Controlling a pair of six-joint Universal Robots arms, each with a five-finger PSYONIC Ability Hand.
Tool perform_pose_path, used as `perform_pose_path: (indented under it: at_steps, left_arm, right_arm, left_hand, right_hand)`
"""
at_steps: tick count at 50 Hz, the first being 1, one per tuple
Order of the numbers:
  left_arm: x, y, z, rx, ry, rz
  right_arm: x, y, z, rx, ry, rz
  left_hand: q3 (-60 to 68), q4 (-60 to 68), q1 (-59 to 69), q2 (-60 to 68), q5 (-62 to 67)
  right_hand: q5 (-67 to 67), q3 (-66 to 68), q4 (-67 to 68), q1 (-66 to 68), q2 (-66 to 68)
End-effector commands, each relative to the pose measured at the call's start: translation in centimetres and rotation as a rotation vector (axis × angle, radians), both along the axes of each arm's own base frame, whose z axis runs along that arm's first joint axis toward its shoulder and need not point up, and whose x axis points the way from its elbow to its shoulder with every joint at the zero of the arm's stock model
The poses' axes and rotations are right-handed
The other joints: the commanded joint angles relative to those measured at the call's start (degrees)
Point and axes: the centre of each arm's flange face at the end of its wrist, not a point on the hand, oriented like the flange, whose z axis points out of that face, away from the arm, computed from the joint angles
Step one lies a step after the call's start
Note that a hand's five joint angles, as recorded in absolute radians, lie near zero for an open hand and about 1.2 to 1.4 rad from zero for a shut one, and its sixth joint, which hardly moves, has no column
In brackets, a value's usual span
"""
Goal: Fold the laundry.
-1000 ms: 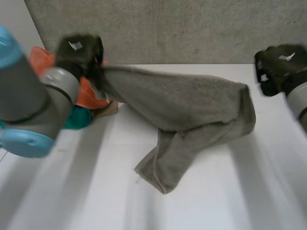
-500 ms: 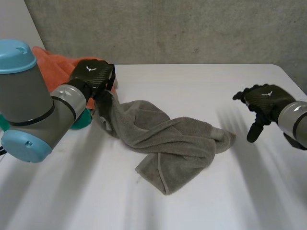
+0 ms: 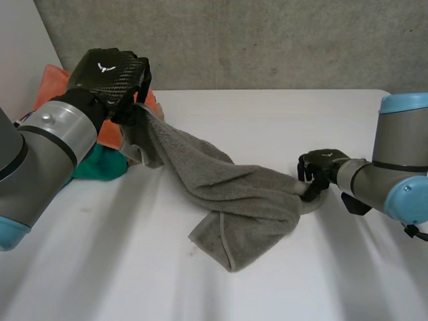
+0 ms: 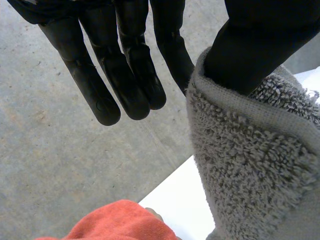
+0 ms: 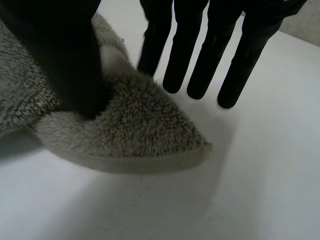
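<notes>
Left hand (image 3: 110,73) is raised above the far left part of the tabletop (image 3: 120,267) and is clamped on one end of the grey towel (image 3: 227,190). In its wrist view the thumb (image 4: 260,40) presses the hemmed edge against the nearest of the straight fingers (image 4: 125,85). Right hand (image 3: 319,170) is low, at the opposite end of the same towel. There the thumb (image 5: 65,60) sits in the fold, and the cloth looks nipped between it and the first of the straight fingers (image 5: 200,55). The other fingers reach past the hem to bare tabletop.

The towel itself is the important thing. Its long axis runs from the lifted end at the left hand, down and across, to the end lying on the tabletop at the right hand. Between the two hands it is bunched, and a doubled flap hangs off the middle toward the robot.

I judge that the next move depends on this line. Each hand is already at its own end, so drawing them apart along it should open the cloth. The flap may stay twisted underneath.

An orange cloth (image 3: 55,80) and a teal cloth (image 3: 100,167) lie just beside the lifted end, behind and under the left arm.
</notes>
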Motion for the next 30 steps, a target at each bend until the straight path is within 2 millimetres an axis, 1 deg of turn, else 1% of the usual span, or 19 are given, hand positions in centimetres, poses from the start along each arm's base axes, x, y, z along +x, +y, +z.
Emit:
perform_pose_path:
  at_steps: [1, 2, 3, 4, 6, 7, 10, 11, 14, 15, 17, 18, 21, 22, 23, 24, 28, 29, 30]
  left_arm:
    - [0.1, -0.3, 0.5, -0.014, 0.005, 0.006]
    - [0.1, -0.3, 0.6, -0.018, 0.005, 0.008]
    - [0.3, -0.5, 0.6, -0.018, 0.005, 0.012]
    - [0.4, -0.6, 0.6, -0.016, 0.006, 0.015]
    - [0.8, -1.0, 0.7, -0.015, 0.004, 0.031]
    - [1.3, -1.4, 0.5, -0.005, -0.006, 0.049]
    - [2.5, -2.0, -0.1, 0.041, -0.039, 0.089]
    - [3.2, -2.1, -0.9, 0.091, -0.071, 0.107]
    - [3.5, -1.9, -2.2, 0.173, -0.12, 0.111]
    - [3.5, -1.8, -3.3, 0.226, -0.155, 0.107]
    - [3.5, -1.7, -4.6, 0.278, -0.193, 0.102]
    - [3.5, -1.9, -6.0, 0.326, -0.237, 0.095]
    - [3.2, -2.2, -7.9, 0.374, -0.297, 0.08]
    - [3.1, -2.6, -8.8, 0.387, -0.331, 0.071]
    - [2.9, -2.9, -9.2, 0.386, -0.342, 0.068]
    - [2.7, -3.2, -9.3, 0.376, -0.348, 0.064]
    - [0.5, -6.4, -8.4, 0.234, -0.318, 0.058]
    - [-0.8, -7.8, -7.1, 0.137, -0.283, 0.051]
    - [-1.4, -8.6, -6.1, 0.078, -0.255, 0.05]
  right_arm:
    - [-0.8, -1.2, 2.2, -0.134, -0.009, -0.096]
    - [-0.9, -1.2, 3.1, -0.167, -0.012, -0.101]
    - [-1.1, -0.8, 5.5, -0.235, -0.024, -0.102]
    - [-1.3, -0.5, 7.4, -0.282, -0.032, -0.098]
    - [-1.8, 0.2, 10.4, -0.352, -0.028, -0.091]
    - [-2.6, 1.0, 12.9, -0.408, -0.002, -0.077]
    - [-4.3, 2.1, 15.7, -0.46, 0.074, -0.058]
    - [-5.3, 2.7, 16.4, -0.459, 0.142, -0.041]
    - [-6.4, 3.5, 16.2, -0.413, 0.248, 0.005]
    - [-6.9, 4.1, 15.9, -0.376, 0.308, 0.04]
    - [-7.1, 4.8, 15.4, -0.339, 0.364, 0.081]
    - [-7.2, 5.4, 14.7, -0.299, 0.414, 0.11]
    - [-7.3, 5.9, 13.7, -0.259, 0.453, 0.15]
    - [-7.2, 6.0, 13.5, -0.258, 0.45, 0.153]
    - [-7.1, 5.8, 13.3, -0.256, 0.445, 0.15]
    - [-7.1, 5.6, 13.1, -0.26, 0.438, 0.145]
    - [-6.7, 3.1, 12.9, -0.351, 0.384, 0.08]
    - [-6.7, 1.4, 13.7, -0.436, 0.353, 0.028]
    - [-6.7, 0.4, 14.3, -0.49, 0.334, -0.005]
  left_hand:
    - [11.84, 11.16, 12.78, 11.48, 14.22]
    - [11.84, 11.16, 12.78, 11.48, 14.22]
    - [11.84, 11.16, 12.78, 11.48, 14.22]
    - [11.84, 11.16, 12.78, 11.48, 14.22]
    - [11.84, 11.16, 12.78, 11.48, 14.22]
    - [11.84, 11.16, 12.78, 11.48, 14.22]
    - [11.84, 11.16, 12.78, 11.48, 14.22]
    - [11.84, 11.16, 12.78, 11.48, 14.22]
    - [11.84, 11.16, 12.78, 11.48, 14.22]
    - [11.84, 11.16, 12.78, 11.48, 14.22]
    - [11.84, 11.16, 12.78, 11.48, 14.22]
    - [11.84, 11.16, 12.78, 11.48, 14.22]
    - [11.84, 11.16, 12.78, 11.48, 14.22]
    - [11.84, 11.16, 12.78, 11.48, 14.22]
    - [11.84, 11.16, 12.78, 11.48, 14.22]
    - [11.84, 11.16, 12.78, 11.48, 14.22]
    - [11.84, 11.16, 12.78, 11.48, 14.22]
    - [11.84, 11.16, 12.78, 11.48, 14.22]
    - [11.84, 11.16, 12.78, 11.48, 14.22]
  right_hand:
    - [25.81, 24.61, 24.62, 24.33, 23.85]
    - [25.81, 24.61, 24.62, 24.33, 23.85]
    - [25.81, 24.61, 24.62, 24.33, 23.85]
    - [25.81, 24.61, 24.62, 24.33, 23.85]
    - [25.81, 24.61, 24.62, 24.33, 23.85]
    - [25.81, 24.61, 24.62, 24.33, 23.85]
    - [25.81, 24.61, 24.62, 24.33, 23.85]
    - [25.81, 24.61, 24.62, 24.33, 23.85]
    - [25.81, 24.61, 24.62, 24.33, 23.85]
    - [25.81, 24.61, 24.62, 24.33, 23.85]
    - [25.81, 24.61, 24.62, 24.33, 23.85]
    - [25.81, 24.61, 24.62, 24.33, 23.85]
    - [25.81, 24.61, 24.62, 24.33, 23.85]
    - [25.81, 24.61, 24.62, 24.33, 23.85]
    - [25.81, 24.61, 24.62, 24.33, 23.85]
    - [25.81, 24.61, 24.62, 24.33, 23.85]
    - [25.81, 24.61, 24.62, 24.33, 23.85]
    - [25.81, 24.61, 24.62, 24.33, 23.85]
    - [25.81, 24.61, 24.62, 24.33, 23.85]
